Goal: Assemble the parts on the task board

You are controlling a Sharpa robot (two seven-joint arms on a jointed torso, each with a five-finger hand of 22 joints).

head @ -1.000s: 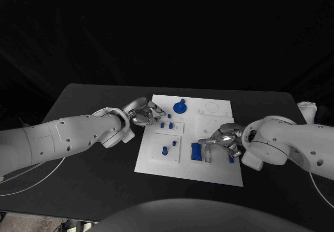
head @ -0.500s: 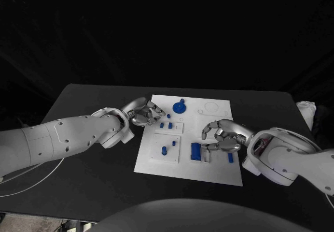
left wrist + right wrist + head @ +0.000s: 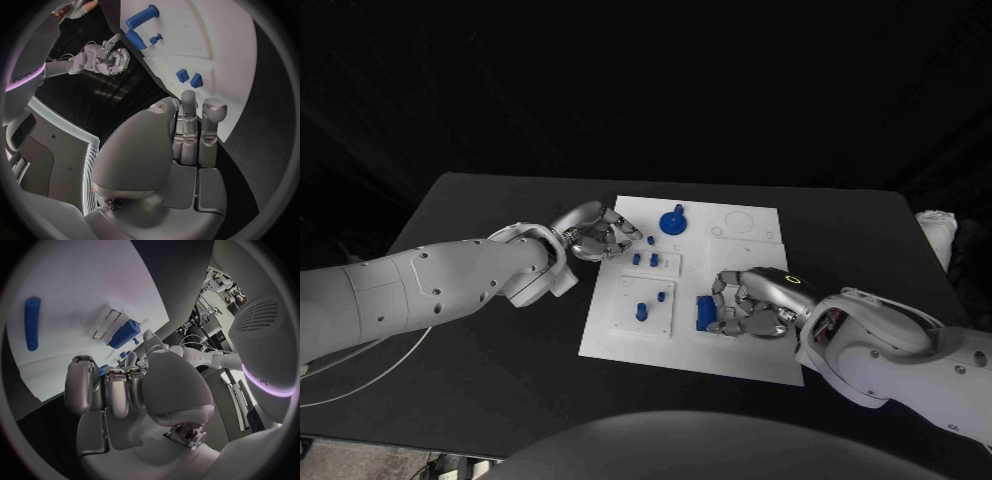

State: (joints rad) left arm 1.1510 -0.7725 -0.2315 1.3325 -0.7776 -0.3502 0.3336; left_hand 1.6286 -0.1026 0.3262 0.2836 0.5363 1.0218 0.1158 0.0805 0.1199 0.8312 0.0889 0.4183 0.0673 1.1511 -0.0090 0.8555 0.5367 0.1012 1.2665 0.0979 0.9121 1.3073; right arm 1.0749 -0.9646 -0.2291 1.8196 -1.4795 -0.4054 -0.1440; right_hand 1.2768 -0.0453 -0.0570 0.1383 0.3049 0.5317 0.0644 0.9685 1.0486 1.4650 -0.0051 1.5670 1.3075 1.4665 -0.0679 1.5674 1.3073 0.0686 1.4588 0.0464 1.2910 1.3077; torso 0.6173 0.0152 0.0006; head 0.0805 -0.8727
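Head view: the white task board (image 3: 733, 355) lies mid-table. The right hand (image 3: 750, 302) hangs part open over the board's blue block (image 3: 707, 314), partly hiding it; contact unclear. The left hand (image 3: 599, 237), curled on nothing, sits at the board's far left edge

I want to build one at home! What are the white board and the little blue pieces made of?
The task board looks like matte white plastic: flat, even, no shine. The blue parts look like smooth moulded or printed plastic, one solid colour throughout. The pictures cannot confirm either.
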